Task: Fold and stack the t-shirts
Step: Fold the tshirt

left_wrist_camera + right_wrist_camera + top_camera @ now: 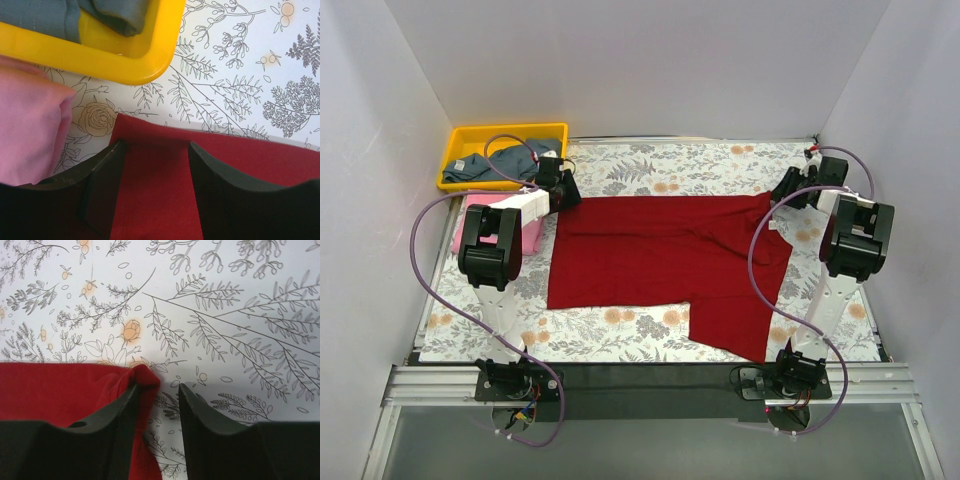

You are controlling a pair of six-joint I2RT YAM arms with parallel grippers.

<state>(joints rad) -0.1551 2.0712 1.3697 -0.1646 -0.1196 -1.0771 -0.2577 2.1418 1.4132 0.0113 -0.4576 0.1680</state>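
The step in hand looks like a later fold of the red shirt (660, 260), which lies partly folded in the middle of the table (620, 335), and the 2 grippers are at its 2 far corners. At the far left, the blue-grey shirt (515, 160) sits in the yellow bin (455, 165). The pink shirt (530, 238) lies folded just on the near side of the bin, beside the red one.

The left gripper (156, 146) is over the far left corner. Its jaws are spread, with red cloth between them and the far edge just past the fingertips. The right gripper (158, 387) is at the far right corner, jaws also apart. The bunched corner touches its left-hand finger (125, 415), and mostly bare table shows in the gap.

Next, I judge, both must close on the cloth, the right one after shifting a little to the left, and then carry the far edge toward the near edge.
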